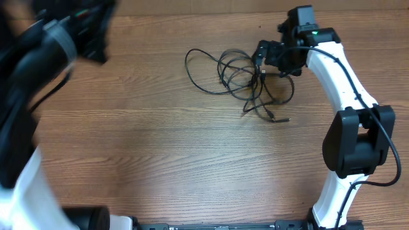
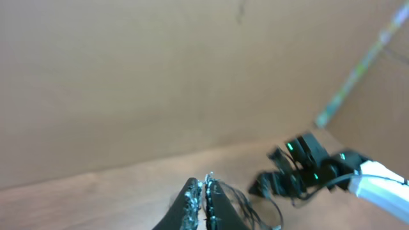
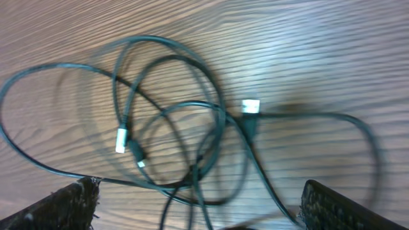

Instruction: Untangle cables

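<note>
Several thin black cables (image 1: 246, 80) lie in one knotted heap on the wooden surface (image 1: 153, 160), far side, right of centre; the untangling looks hardly begun.
The right jaws stand wide apart just above the heap and hold nothing. Below them the loops cross one another, with silvery plug tips (image 3: 250, 106) inside the tangle. The left jaws are pressed together, empty, raised well off to the left. No cord lies separate, so by my judgement every strand remains to be drawn free.
</note>
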Controlling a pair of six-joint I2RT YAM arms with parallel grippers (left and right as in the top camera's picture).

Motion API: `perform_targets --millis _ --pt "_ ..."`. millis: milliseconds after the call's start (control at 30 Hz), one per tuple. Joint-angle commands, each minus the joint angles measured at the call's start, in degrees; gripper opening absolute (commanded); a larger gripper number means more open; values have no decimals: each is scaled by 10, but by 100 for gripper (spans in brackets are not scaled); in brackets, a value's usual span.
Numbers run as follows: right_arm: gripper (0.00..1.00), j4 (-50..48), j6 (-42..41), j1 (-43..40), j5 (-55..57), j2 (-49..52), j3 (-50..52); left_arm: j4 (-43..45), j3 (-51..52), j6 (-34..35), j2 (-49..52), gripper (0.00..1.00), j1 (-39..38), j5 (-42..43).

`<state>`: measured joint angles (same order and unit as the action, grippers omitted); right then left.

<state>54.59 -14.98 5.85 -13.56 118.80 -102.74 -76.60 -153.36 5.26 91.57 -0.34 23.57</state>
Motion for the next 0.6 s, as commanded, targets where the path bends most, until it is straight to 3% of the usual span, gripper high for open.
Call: perform_targets --millis 0,300,333,500,567 --pt "100 6 -3 -9 11 2 1 -14 4 16 -2 10 30 -43" --pt "100 24 -2 -10 -1 3 8 -88 15 17 38 20 33 -41" --pt "100 27 -2 -9 -7 3 8 -99 15 17 50 24 33 -37" --pt "100 34 -2 -9 -56 3 8 -149 15 16 113 62 28 3" --pt "100 36 -2 -7 -76 3 8 -168 15 16 146 69 23 19"
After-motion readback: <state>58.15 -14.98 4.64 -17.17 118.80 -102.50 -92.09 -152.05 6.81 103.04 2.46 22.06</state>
